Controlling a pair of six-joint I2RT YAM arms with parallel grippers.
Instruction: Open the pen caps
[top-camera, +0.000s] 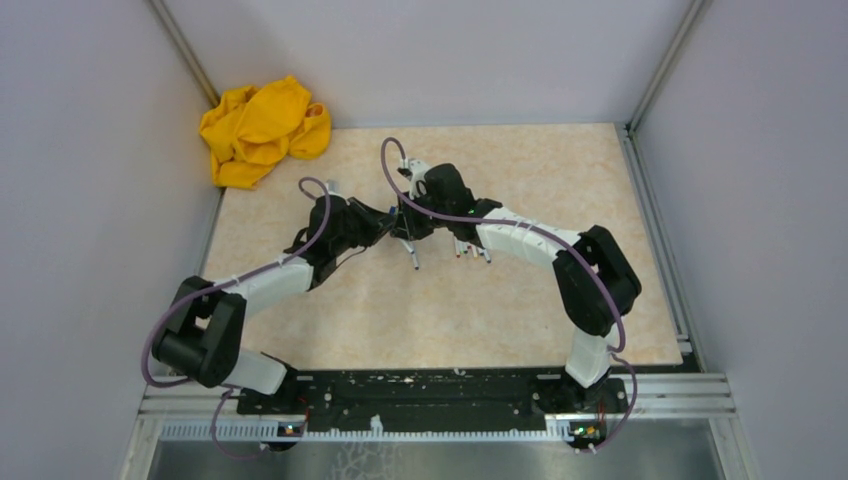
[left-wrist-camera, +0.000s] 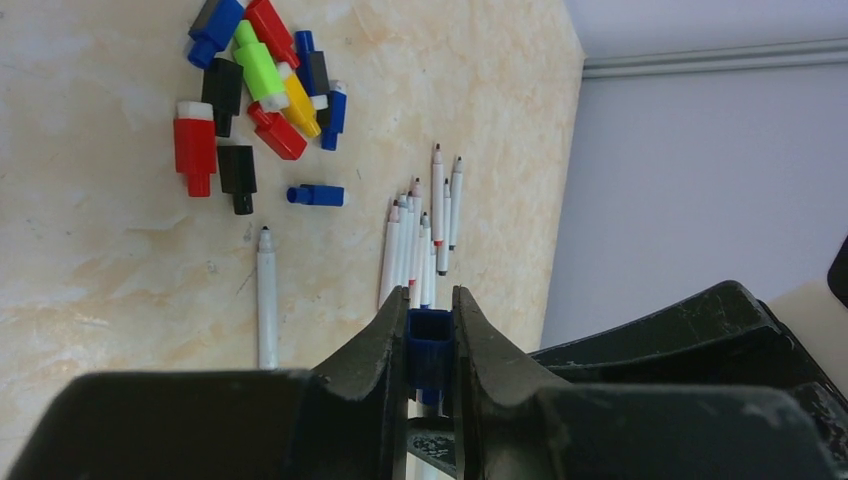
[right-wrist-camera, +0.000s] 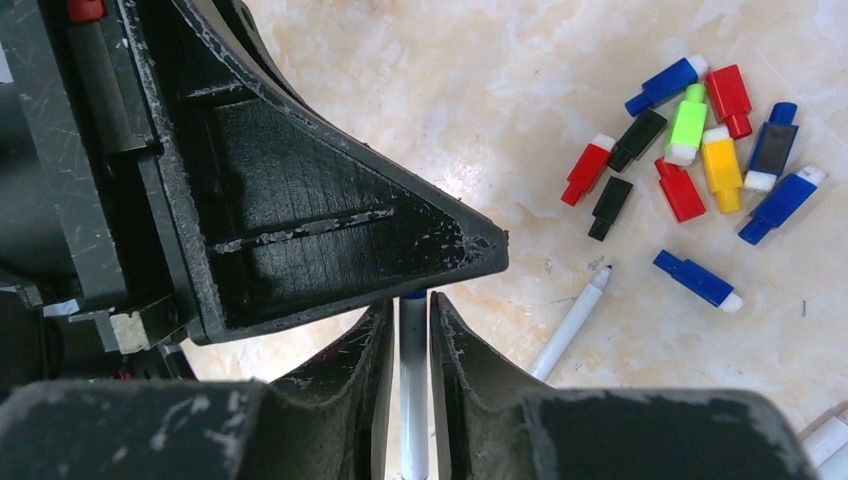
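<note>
left gripper (left-wrist-camera: 430, 300): narrow, clamped on the held blue cap (left-wrist-camera: 430, 350), fingers pressed on both its sides, up off the table (top-camera: 500, 320), on the near side of the cap pile (left-wrist-camera: 255, 80)

right gripper (right-wrist-camera: 412, 305): narrow too, tip to tip with the left one, held pen (right-wrist-camera: 414, 390) standing between its fingers; can't tell if they actually pinch the white barrel or just flank it

a bit of blue shows at the pen's end right under the left fingertip; can't tell if the cap is seated or already parted

lone pen (left-wrist-camera: 267, 300): flat on the table, near side of the cap pile, dark tip bare and pointing at the pile

loose blue cap (left-wrist-camera: 315, 195): just off the pile's near edge, apart from it

pen bunch (left-wrist-camera: 420, 240): several white barrels side by side, tips bare, right of the pile in the left wrist view

cap pile: red, blue, black, green and yellow caps, some touching

yellow cloth (top-camera: 262, 130): crumpled at the far left corner, well beyond the pile
</note>
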